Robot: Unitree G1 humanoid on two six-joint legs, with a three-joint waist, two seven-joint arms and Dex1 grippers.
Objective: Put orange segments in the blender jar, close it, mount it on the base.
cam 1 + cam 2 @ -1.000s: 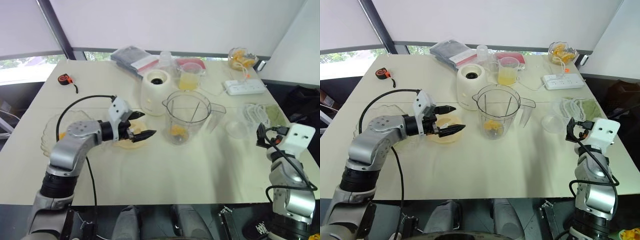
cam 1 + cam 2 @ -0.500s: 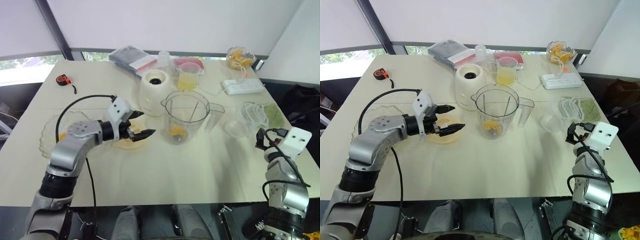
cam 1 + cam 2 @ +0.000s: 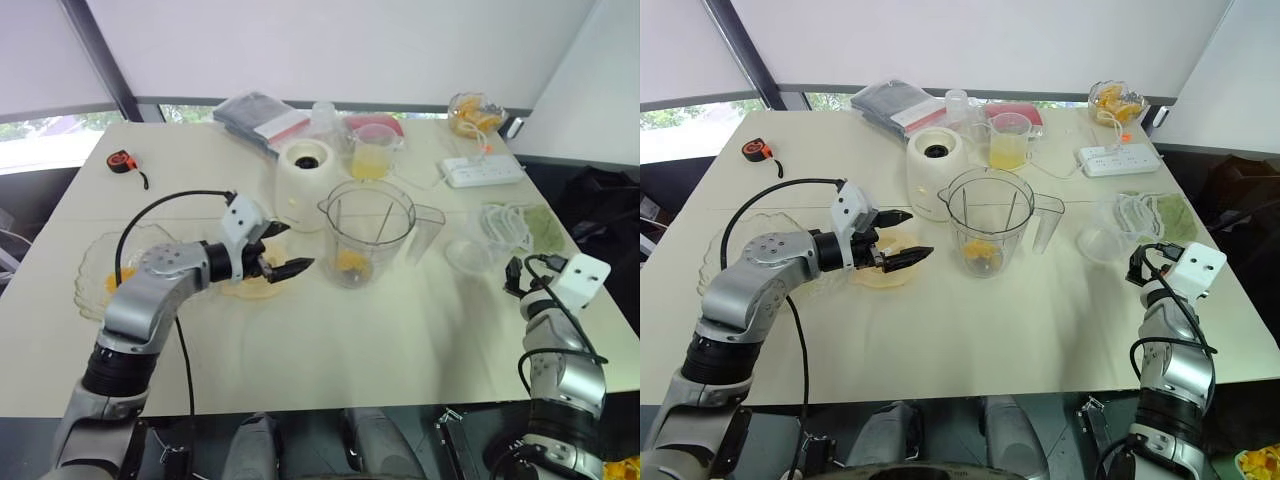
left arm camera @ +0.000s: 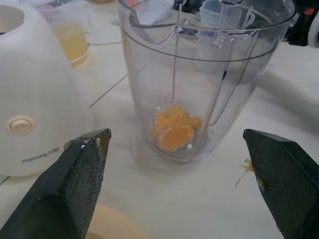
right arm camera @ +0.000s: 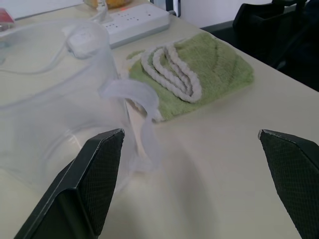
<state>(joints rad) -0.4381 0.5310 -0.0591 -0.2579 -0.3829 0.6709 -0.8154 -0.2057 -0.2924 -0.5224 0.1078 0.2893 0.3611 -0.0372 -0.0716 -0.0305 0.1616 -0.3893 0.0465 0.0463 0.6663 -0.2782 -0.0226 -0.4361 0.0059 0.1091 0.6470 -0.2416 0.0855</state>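
- Currently the blender jar [image 3: 373, 232] stands open mid-table beside the cream base [image 3: 305, 185], orange segments [image 4: 175, 130] heaped over its blade.
- Left gripper [image 3: 282, 262] hovers, jaws wide apart and empty, above the flat cream-yellow lid [image 3: 883, 270].
- Right gripper [image 5: 192, 172], jaws also apart, holds nothing near a green towel [image 5: 209, 74].
- Judged next: pinch the lid's rim squarely; the ribbed, clear plastic jar looks easily tipped.

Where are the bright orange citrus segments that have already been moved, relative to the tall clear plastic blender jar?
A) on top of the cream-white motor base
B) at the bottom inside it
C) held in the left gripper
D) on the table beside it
B: the bright orange citrus segments lie at the bottom inside the tall clear plastic blender jar, while the left gripper stands open and empty beside it.
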